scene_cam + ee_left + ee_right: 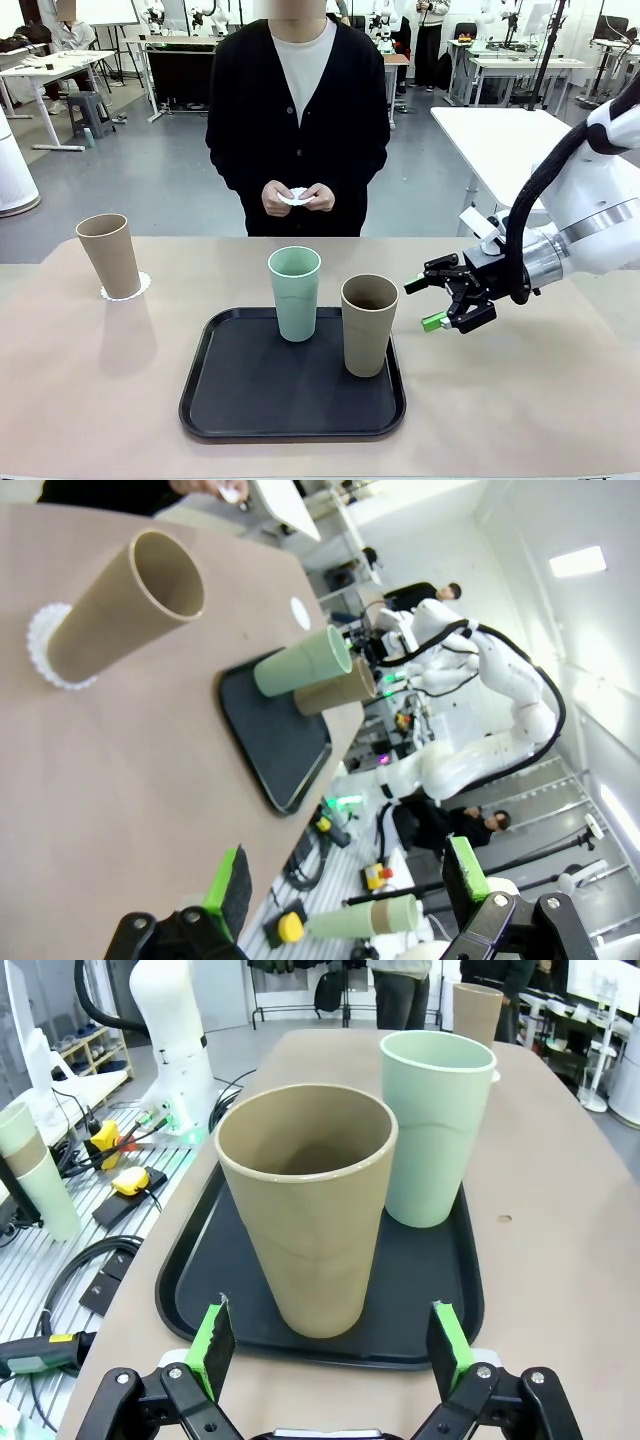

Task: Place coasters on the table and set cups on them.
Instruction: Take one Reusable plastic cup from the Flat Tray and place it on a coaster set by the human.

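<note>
On the black tray, middle of the table: mint cup at the back, tan cup front right — both upright, mouths up, long axes vertical. Just right of that tan cup, apart from it: right gripper, jaws wide, levelled at its side. Far left, second tan cup upright on a lace-edged coaster. Left gripper spread open too, well back. Beyond the far edge, person's hands pinching a small white piece — probably another coaster.
</note>
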